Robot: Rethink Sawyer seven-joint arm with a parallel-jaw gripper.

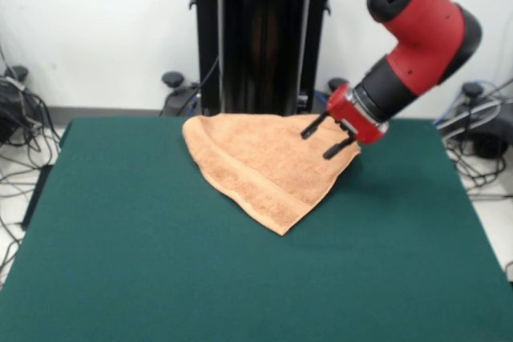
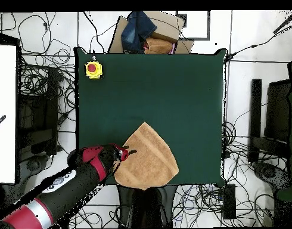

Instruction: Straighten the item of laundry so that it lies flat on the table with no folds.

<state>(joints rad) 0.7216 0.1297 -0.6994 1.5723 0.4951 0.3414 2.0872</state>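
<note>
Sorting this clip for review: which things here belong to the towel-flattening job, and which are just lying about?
Part of the job:
- towel, folded to a point, on the table's robot side
- table, green top
- gripper, open, over the towel's edge

Lying about:
- yellow box with red button, on a table corner
- cardboard box with blue cloth, beyond the table
- cables on the floor

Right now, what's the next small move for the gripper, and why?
Probably lower the open gripper onto the towel's top layer and pinch it. The fingers sit spread at the folded towel's edge holding nothing, and the towel lies doubled into a wedge on the table.
</note>
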